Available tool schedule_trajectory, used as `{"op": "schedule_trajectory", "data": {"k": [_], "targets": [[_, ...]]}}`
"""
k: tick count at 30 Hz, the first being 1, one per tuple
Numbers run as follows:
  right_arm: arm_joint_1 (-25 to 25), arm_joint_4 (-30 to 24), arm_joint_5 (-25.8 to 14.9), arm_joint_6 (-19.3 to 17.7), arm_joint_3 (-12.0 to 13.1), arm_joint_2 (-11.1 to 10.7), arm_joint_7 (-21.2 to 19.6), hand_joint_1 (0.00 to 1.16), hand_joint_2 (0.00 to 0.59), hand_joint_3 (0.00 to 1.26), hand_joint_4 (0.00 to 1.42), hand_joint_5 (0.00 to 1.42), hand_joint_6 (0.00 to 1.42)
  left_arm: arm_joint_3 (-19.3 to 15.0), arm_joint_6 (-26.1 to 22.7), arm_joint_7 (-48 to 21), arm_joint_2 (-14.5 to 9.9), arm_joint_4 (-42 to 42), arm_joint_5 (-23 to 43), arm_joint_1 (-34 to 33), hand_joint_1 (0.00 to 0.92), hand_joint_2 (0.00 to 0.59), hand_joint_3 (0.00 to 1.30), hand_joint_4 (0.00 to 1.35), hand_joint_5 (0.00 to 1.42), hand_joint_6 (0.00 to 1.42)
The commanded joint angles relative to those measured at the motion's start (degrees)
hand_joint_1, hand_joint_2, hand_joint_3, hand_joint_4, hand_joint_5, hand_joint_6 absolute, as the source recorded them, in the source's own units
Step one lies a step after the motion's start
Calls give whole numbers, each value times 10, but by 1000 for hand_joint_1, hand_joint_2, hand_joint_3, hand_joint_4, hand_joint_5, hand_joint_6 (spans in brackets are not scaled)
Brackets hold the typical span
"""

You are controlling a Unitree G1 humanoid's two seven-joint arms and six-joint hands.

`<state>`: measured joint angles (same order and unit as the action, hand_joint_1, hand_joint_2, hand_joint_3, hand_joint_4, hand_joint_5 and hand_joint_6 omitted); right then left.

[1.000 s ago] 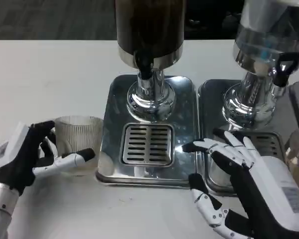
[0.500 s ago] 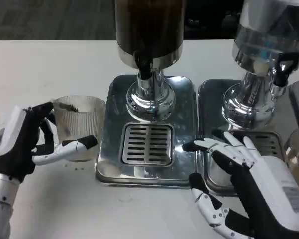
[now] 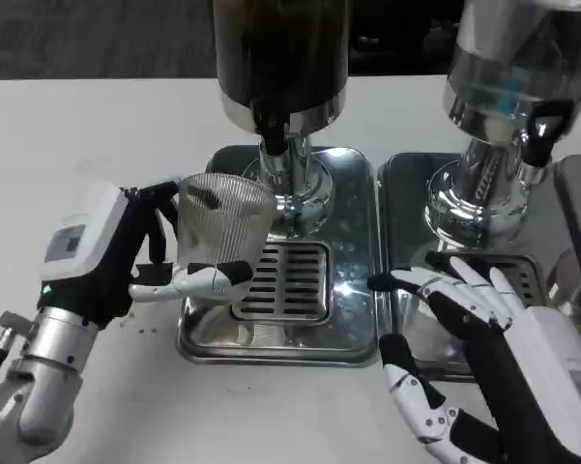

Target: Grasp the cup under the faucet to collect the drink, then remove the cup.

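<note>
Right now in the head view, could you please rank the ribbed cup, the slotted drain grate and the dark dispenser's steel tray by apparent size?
1. Steel tray, clearly largest.
2. Ribbed cup and slotted drain grate look alike; the cup, held up by the left robot hand, is nearer the camera, so unranked.

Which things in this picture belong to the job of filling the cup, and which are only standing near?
Belong to the job:
- ribbed cup, held by the left hand
- dark drink dispenser with its faucet
- drip tray under it

Only standing near:
- second dispenser, clear tank
- its tray
- right hand, holding nothing
</note>
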<state>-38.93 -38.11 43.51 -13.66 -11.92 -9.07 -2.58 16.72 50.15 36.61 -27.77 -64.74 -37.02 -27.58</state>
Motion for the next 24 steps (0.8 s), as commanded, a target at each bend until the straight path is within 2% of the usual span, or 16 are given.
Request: {"op": "schedule_trajectory", "data": {"k": [1, 24], "targets": [[-15, -21, 6, 6, -1, 7, -7, 369, 508, 339, 255, 111, 14, 18, -6, 36, 10, -7, -22, -26, 606, 0, 756, 920, 1106, 1424], [-38, -56, 1, 24, 4, 10, 11, 362, 508, 339, 257, 122, 32, 96, -60, 122, 32, -49, -83, -54, 596, 0, 741, 902, 1093, 1418]]}}
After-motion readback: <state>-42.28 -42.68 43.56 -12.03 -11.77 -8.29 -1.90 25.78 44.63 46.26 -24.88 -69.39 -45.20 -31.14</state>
